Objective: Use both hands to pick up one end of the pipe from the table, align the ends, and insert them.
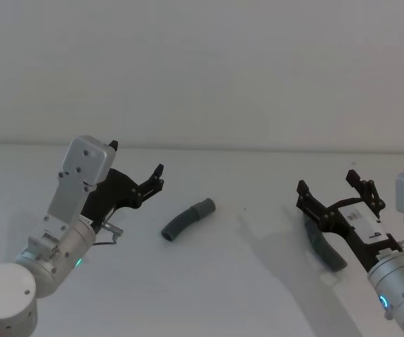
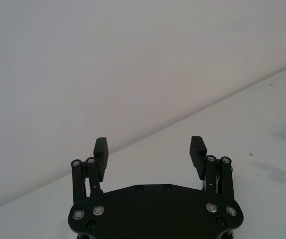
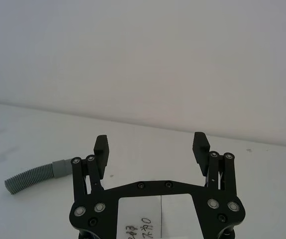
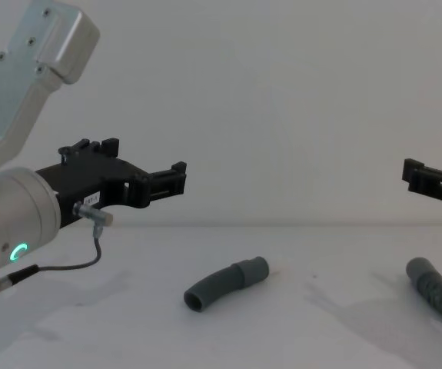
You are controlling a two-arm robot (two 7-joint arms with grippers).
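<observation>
Two dark grey ribbed pieces lie on the matt white tabletop (image 1: pixel 244 281): the short curved hose (image 1: pixel 187 219) near the middle, the second hose piece (image 4: pixel 440 292) beneath the right gripper (image 3: pixel 151 139). That gripper and the left gripper (image 2: pixel 149 144) hover with jaws spread wide, holding nothing. The hose looks light and bendy, so the smooth, stiffer cuff (image 1: pixel 203 208) seems the surest place to pinch
</observation>
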